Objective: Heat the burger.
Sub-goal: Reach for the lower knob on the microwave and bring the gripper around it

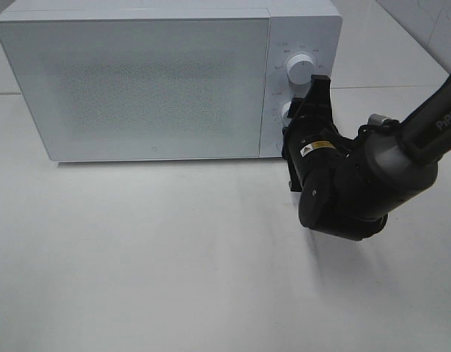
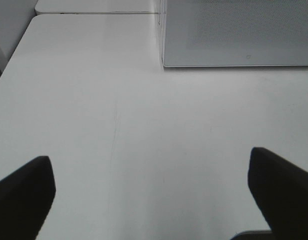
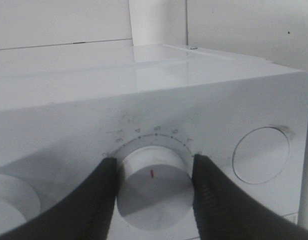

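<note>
With the microwave [image 1: 137,81] shut and the burger unseen, presumably inside, loading looks done and setting the time remains: the right gripper [image 3: 155,165] clasps the lower dial [image 3: 154,192] at the front's 4 o'clock, while the left gripper [image 2: 154,195] gapes wide, empty.

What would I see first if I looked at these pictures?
The big white microwave stands at the back of the table with its door shut. The black right gripper pinches the lower knob on the microwave's panel, with a finger on each side. The left gripper hangs open over the white table.
</note>
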`<state>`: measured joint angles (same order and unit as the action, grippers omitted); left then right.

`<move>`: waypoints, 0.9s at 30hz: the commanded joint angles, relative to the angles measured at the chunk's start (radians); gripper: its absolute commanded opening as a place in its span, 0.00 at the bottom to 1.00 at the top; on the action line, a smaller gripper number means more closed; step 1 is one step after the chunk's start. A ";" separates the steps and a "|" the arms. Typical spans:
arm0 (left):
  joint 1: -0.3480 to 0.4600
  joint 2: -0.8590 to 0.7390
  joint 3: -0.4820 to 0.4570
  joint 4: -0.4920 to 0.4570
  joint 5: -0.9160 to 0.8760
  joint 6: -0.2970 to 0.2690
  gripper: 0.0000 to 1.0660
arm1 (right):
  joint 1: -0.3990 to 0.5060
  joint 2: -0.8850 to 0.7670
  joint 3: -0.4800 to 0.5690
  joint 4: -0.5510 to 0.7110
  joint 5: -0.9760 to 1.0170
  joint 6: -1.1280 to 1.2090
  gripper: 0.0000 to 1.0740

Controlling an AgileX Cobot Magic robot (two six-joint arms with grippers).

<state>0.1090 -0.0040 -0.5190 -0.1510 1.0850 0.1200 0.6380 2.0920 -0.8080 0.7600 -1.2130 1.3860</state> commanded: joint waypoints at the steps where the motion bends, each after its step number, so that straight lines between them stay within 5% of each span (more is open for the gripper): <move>1: 0.004 -0.026 0.001 -0.001 -0.011 -0.006 0.94 | -0.009 -0.006 -0.014 -0.009 -0.105 0.057 0.00; 7: 0.004 -0.026 0.001 -0.001 -0.011 -0.006 0.94 | -0.009 -0.006 -0.014 -0.009 -0.105 0.187 0.00; 27: 0.004 -0.026 0.001 -0.001 -0.011 -0.006 0.94 | -0.009 -0.006 -0.013 -0.009 -0.105 0.063 0.07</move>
<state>0.1090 -0.0040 -0.5190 -0.1510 1.0850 0.1200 0.6380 2.0930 -0.8080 0.7620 -1.2100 1.4720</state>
